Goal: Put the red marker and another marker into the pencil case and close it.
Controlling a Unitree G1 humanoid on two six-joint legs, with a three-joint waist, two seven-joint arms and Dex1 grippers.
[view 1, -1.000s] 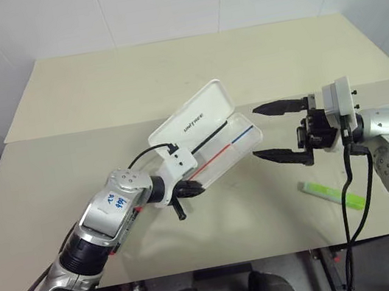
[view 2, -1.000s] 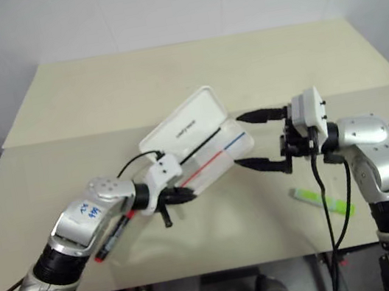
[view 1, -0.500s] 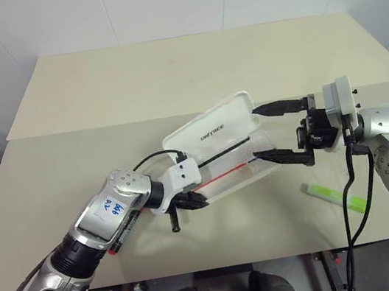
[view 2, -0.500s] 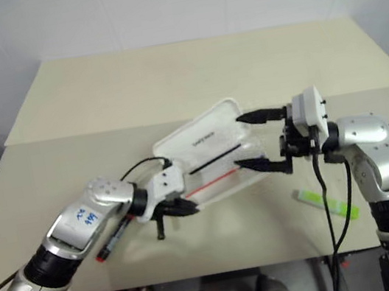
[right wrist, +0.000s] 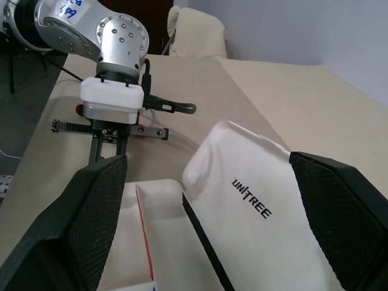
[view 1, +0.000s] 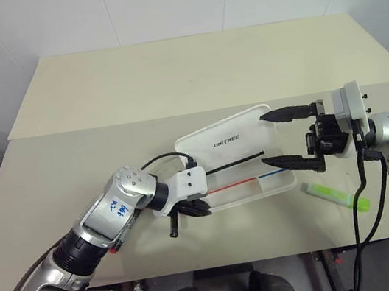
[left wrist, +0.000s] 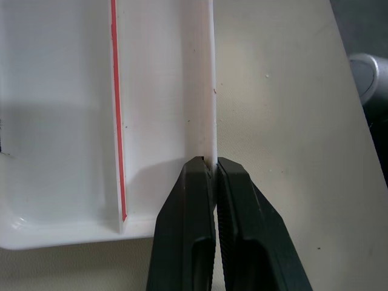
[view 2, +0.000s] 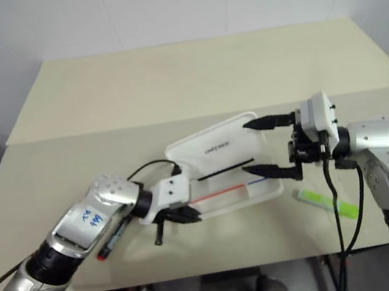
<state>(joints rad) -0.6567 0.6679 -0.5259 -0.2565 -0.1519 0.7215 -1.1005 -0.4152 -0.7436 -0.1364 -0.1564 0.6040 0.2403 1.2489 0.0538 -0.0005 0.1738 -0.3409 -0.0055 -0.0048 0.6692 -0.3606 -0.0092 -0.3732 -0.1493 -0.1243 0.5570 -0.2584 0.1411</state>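
The white pencil case lies open on the table, its lid with dark lettering tilted back. A thin black strip runs along its hinge side and a thin red-and-blue strip along its tray's divider. My left gripper is shut on the tray's near wall. My right gripper stands open at the case's right end, one finger by the lid's corner and the other over the tray. The lime-green highlighter lies on the table to the right of the case. The red marker lies partly hidden under my left forearm.
The table's front edge runs just behind my arms. A seam crosses the table behind the case, with bare tabletop beyond it up to the white wall. A cable loops from my left wrist.
The case, held by my left gripper, has turned clockwise, and its right end has come between my right gripper's open fingers. The head camera also shifted.
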